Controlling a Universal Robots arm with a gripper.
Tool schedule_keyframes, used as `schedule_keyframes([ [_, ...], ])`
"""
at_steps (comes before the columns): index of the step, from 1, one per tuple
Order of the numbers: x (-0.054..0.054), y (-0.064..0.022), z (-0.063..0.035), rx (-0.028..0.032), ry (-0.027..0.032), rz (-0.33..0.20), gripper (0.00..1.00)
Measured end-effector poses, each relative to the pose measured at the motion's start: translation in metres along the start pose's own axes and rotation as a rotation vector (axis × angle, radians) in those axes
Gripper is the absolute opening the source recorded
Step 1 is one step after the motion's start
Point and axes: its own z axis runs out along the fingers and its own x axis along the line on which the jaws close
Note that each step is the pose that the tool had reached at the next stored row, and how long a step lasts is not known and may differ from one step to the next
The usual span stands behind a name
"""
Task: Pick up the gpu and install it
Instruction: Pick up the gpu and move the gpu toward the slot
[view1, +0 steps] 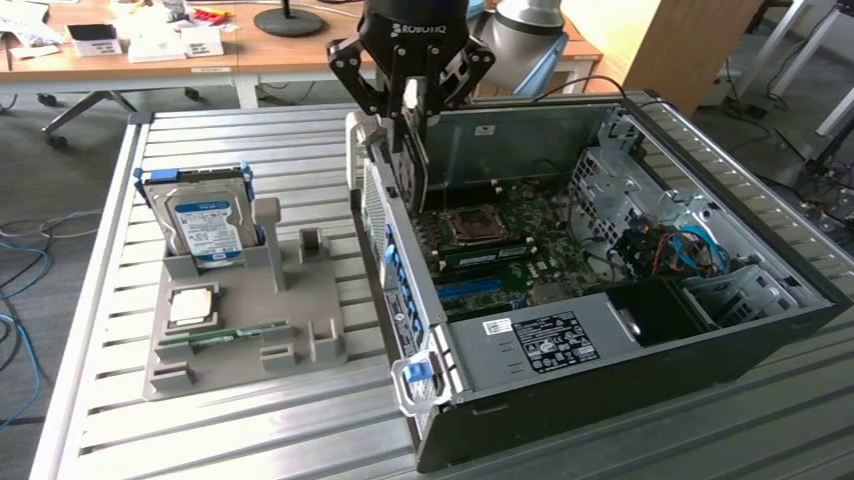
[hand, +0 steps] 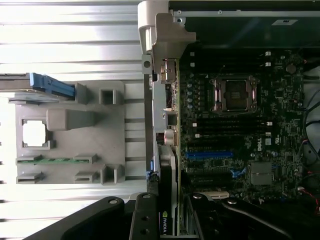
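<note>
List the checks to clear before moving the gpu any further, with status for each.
1. gpu clamped in the gripper: ok.
2. gpu hanging upright, edge down: ok.
3. computer case side open, motherboard exposed: ok.
4. blue slot free of cables: ok.
5. gpu edge lined up over the slot: cannot tell.
6. gpu seated in the slot: not ok.

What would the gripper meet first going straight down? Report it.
The gripper holds the gpu, which leads; it would probably touch the motherboard beside the case's rear wall first, though depth is unclear.
</note>
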Motion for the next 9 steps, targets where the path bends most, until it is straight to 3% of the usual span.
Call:
schedule_keyframes([
  [9,-0.0106,0.0007,0.0003,0.0,0.0,0.0,0.27],
])
